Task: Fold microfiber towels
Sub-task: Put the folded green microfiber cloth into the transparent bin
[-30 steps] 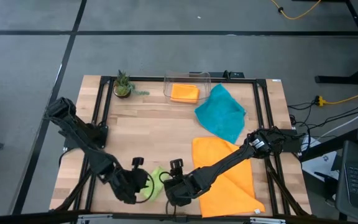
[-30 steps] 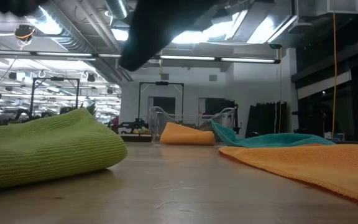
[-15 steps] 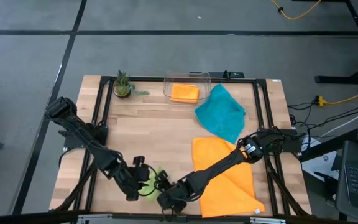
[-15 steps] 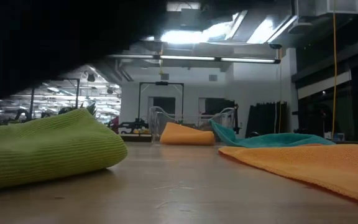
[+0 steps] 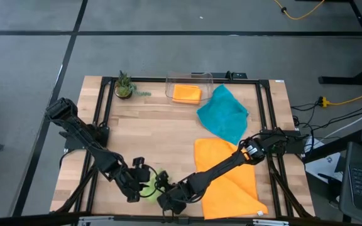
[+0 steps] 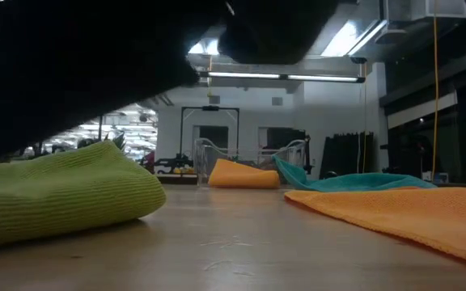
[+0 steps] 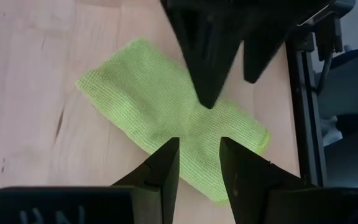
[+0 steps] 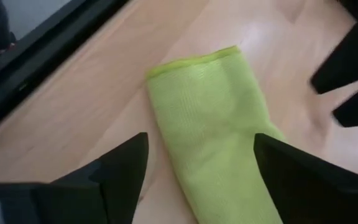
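Here the right gripper [image 8: 197,180] hangs over the folded green towel [image 8: 219,118] with its fingers spread wide, one on each side of the cloth and holding nothing; its own view cuts the towel off at the near end. The left gripper [image 7: 197,168] faces it from the other side, fingers a narrow gap apart just above the towel [image 7: 166,112], empty as well, though whether the tips touch the cloth is hard to tell. From above, the two grippers [image 5: 137,186] [image 5: 166,196] nearly meet at the front edge of the table [image 5: 149,135] and cover most of the green towel [image 5: 151,183], so only a sliver shows. The low view is half blocked by dark arm parts, yet it alone shows the green towel [image 6: 63,190] as a thick, rounded fold lying on the wood. Farther out, a large orange towel [image 5: 228,172] lies spread flat under the right arm, a teal towel [image 5: 224,113] sits crumpled behind it, and a second orange towel [image 5: 186,93] rests in the clear bin [image 5: 207,80] at the back, near a small potted plant [image 5: 124,85].
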`<state>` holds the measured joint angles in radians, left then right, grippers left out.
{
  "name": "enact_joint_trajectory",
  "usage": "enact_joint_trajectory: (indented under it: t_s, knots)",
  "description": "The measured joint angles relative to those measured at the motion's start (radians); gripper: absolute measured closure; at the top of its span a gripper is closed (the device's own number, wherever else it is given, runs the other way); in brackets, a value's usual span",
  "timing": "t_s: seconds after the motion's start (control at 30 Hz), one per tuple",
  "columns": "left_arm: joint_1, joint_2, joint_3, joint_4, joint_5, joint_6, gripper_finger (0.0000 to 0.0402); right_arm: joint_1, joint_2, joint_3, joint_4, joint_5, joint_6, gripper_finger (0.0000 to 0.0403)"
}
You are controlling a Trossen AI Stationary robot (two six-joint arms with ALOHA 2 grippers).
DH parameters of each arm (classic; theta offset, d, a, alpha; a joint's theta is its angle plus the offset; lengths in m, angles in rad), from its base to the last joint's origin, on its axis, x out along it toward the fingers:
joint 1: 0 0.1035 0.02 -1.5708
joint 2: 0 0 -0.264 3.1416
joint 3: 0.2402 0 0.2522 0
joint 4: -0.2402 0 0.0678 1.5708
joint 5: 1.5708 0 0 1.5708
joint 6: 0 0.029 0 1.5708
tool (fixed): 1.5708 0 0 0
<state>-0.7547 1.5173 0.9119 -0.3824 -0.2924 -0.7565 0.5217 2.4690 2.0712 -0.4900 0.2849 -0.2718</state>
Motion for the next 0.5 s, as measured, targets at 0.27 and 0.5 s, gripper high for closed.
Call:
enact_joint_trajectory:
  t_s: [0.27, 0.5]
  knots:
    - [0.0, 0.0, 0.0, 0.001, 0.0, 0.003, 0.0293, -0.016, 0.056, 0.0, 0.022, -0.009, -0.053, 0.0112]
    - [0.0, 0.0, 0.0, 0.001, -0.001, 0.004, 0.0293, -0.078, 0.066, 0.006, -0.004, -0.134, -0.023, 0.0112]
